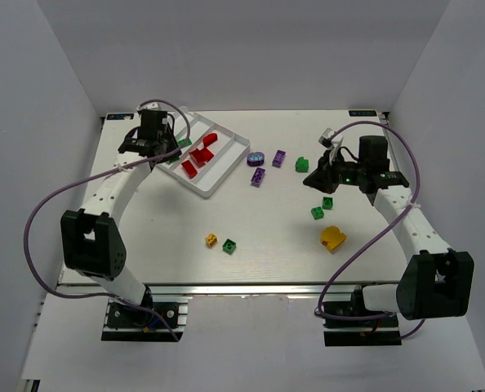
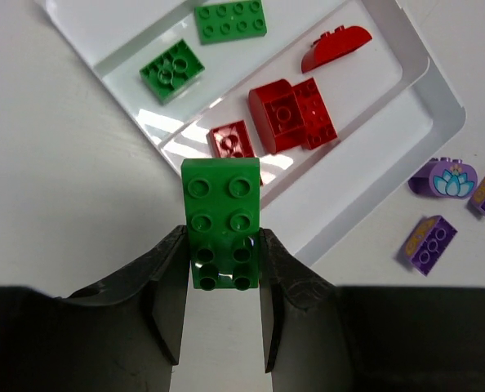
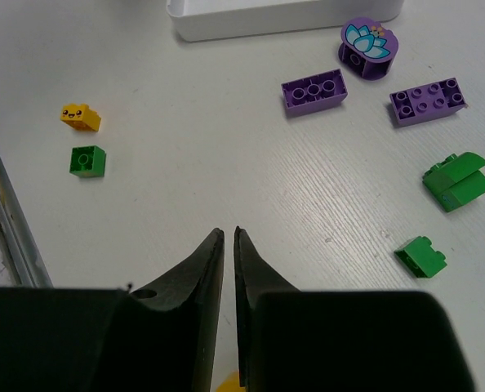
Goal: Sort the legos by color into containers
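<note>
My left gripper (image 2: 220,255) is shut on a green two-by-four lego (image 2: 220,216) and holds it well above the table, at the near edge of the white tray (image 2: 438,90). In the tray, one container holds two green legos (image 2: 230,20) and the one beside it holds red legos (image 2: 291,114). My right gripper (image 3: 229,231) hangs over bare table at the right (image 1: 318,178), its jaws almost touching with nothing between them. Ahead of it lie purple legos (image 3: 313,92), a round purple one (image 3: 367,45) and two green ones (image 3: 457,181).
A small yellow lego (image 3: 80,115) and a small green one (image 3: 87,161) lie near the table's front edge. A larger yellow lego (image 1: 333,237) sits front right, with two green ones (image 1: 322,207) just behind it. Grey walls close in the table.
</note>
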